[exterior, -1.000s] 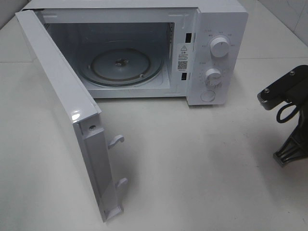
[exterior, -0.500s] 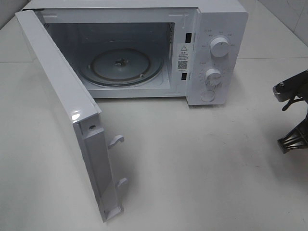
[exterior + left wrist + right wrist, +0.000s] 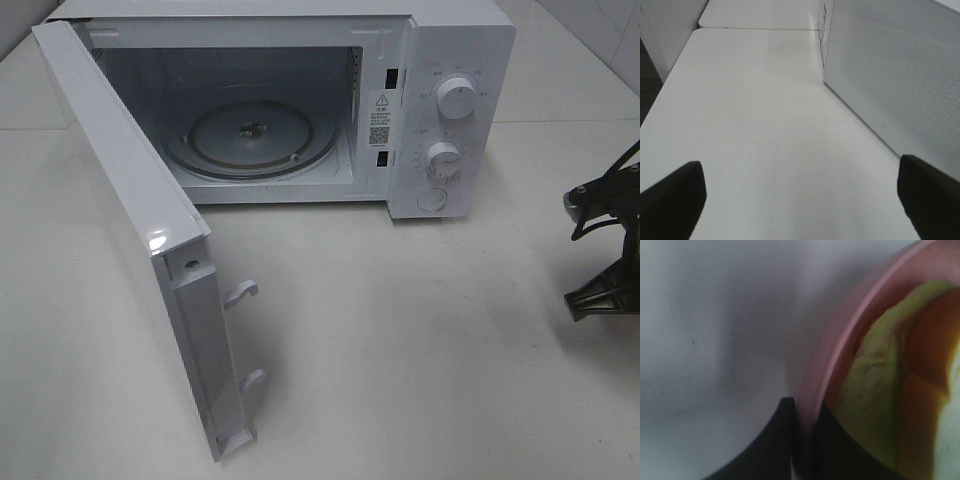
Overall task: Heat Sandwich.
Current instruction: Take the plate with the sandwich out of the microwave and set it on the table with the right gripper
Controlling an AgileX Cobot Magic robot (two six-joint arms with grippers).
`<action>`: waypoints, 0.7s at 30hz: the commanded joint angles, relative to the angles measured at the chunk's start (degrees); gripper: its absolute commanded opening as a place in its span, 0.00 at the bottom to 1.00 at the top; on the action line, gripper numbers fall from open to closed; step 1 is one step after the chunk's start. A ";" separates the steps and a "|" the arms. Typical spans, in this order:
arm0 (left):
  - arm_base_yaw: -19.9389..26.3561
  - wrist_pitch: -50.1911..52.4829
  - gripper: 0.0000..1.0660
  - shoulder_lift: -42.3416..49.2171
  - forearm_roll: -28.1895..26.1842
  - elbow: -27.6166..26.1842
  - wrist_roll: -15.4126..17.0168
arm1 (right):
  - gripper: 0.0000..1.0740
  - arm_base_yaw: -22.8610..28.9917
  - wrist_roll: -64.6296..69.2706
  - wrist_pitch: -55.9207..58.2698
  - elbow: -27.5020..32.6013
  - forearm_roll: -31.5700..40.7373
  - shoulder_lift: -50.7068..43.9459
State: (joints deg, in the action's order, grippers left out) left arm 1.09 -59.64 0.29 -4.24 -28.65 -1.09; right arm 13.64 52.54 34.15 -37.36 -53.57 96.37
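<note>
Sandwich (image 3: 875,390): lies on the pink plate (image 3: 840,340), not yet in the oven.
Right end effector (image 3: 802,440): I pinch the plate's rim.
Left end effector (image 3: 800,200): spread wide, empty.
Microwave (image 3: 440,60): door (image 3: 130,220) open, turntable (image 3: 250,140) bare.
Left: load, close, heat.

Right arm (image 3: 606,250) seen only at the right edge of the high view, dark links and cables showing, reaching down toward the worktop (image 3: 420,330). Right pincer (image 3: 802,440) nearly shut, its two dark fingers (image 3: 775,445) clamping the rim of the pink plate (image 3: 840,340), one finger outside, one inside. Left pincer (image 3: 800,200) spread wide, dark fingertips (image 3: 670,200) far apart, gripping nothing, hovering over the worktop. Left arm outside the high view.
</note>
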 commanded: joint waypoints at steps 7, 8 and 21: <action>0.17 0.40 0.92 1.49 -0.23 0.23 0.00 | 0.01 -0.40 4.98 -1.72 -0.74 -5.56 7.33; 0.17 0.40 0.92 1.49 -0.23 0.23 0.00 | 0.01 -0.40 5.10 -1.95 -0.74 -5.73 7.79; 0.17 0.40 0.92 1.49 -0.23 0.23 0.00 | 0.04 -0.40 6.53 -1.95 -1.09 -6.88 9.68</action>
State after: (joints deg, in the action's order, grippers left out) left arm 1.09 -59.64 0.29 -4.24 -28.65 -1.09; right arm 13.58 58.67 31.97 -38.16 -59.36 105.65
